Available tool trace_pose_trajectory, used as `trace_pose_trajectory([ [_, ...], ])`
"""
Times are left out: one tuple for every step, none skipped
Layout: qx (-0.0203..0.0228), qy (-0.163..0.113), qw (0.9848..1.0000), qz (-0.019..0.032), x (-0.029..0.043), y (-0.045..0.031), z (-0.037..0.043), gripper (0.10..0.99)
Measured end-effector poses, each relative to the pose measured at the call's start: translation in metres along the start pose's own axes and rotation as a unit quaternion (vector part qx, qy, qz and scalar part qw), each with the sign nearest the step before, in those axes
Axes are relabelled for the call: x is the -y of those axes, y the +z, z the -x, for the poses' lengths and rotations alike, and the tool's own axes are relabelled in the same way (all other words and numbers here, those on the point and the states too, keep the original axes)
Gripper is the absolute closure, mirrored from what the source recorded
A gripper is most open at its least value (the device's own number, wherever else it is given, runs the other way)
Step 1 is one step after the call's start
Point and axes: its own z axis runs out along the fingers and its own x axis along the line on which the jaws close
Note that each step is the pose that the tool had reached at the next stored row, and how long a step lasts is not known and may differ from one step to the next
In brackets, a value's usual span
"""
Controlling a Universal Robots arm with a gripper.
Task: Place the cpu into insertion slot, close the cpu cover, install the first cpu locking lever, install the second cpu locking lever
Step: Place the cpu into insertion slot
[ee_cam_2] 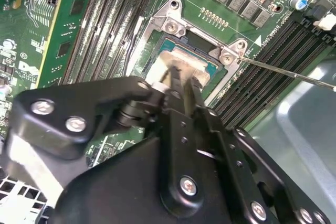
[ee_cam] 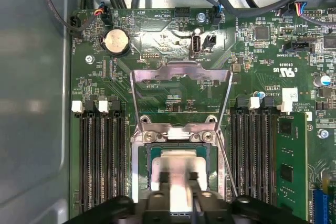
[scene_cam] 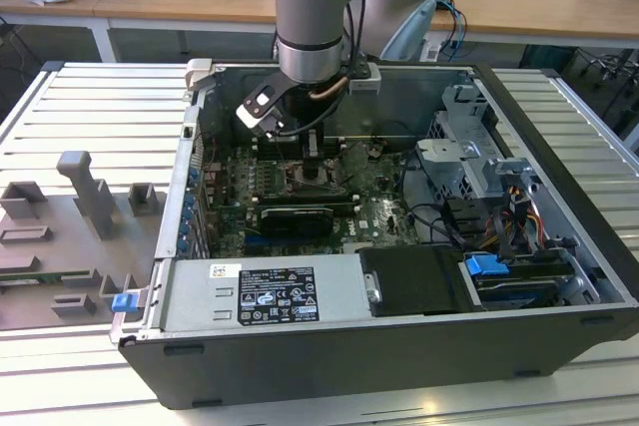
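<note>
Cpu [ee_cam: 181, 161] lies flat and face up within the slot [ee_cam: 142, 177], its square edges lined up with the silver rim. Being square, it has no long axis, and whether it is fully seated cannot be told. The black gripper [ee_cam: 178, 179] stands directly on the chip's pale, brushed-metal face. It is not clamping the cpu.

In the second wrist view the gripper [ee_cam_2: 184, 80] crosses the same pale plate [ee_cam_2: 184, 59], with the slot's screwed steel bracket [ee_cam_2: 170, 24] just beyond. The cover [ee_cam: 181, 70], a thin silver frame with a square cut-out, is swung open on its hinge at the slot's edge opposite the gripper. A lever [ee_cam: 226, 163], a slim steel rod, runs free beside the slot, and in the second wrist view it [ee_cam_2: 283, 72] reaches out over the memory slots. These long black ribbed slots [ee_cam: 100, 156] flank the socket on both sides of the green board [ee_cam: 173, 45], which also carries a round coin cell [ee_cam: 116, 41].

In the exterior view the grey arm [scene_cam: 312, 17] reaches straight down into the open case [scene_cam: 300, 371].
</note>
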Motion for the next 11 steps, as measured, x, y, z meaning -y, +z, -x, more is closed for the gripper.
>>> trace_pose_trajectory([
  [0.0001,0.000,1.0000,0.0000,0.0000,-0.0004,0.0000,0.918],
  [0.0000,0.000,1.0000,0.0000,0.0000,-0.0007,0.0000,0.918],
  [0.0000,0.000,1.0000,0.0001,-0.0001,-0.0008,0.0000,0.976],
  [-0.0001,0.000,1.0000,0.0001,-0.0001,-0.0010,0.0000,0.980],
  [-0.0001,0.000,1.0000,0.0001,-0.0001,-0.0010,0.0000,0.980],
  [0.0000,0.000,1.0000,0.0000,-0.0001,-0.0012,0.0000,0.980],
  [0.0000,0.000,1.0000,0.0000,-0.0001,-0.0013,0.0000,0.980],
  [0.0000,0.000,1.0000,0.0000,-0.0001,-0.0013,0.0000,0.980],
  [0.0001,0.000,1.0000,0.0000,-0.0001,-0.0014,0.0000,0.980],
  [0.0002,0.000,1.0000,0.0000,-0.0001,-0.0016,0.0000,0.980],
  [0.0003,0.000,1.0000,0.0000,-0.0002,-0.0021,0.0000,0.980],
])
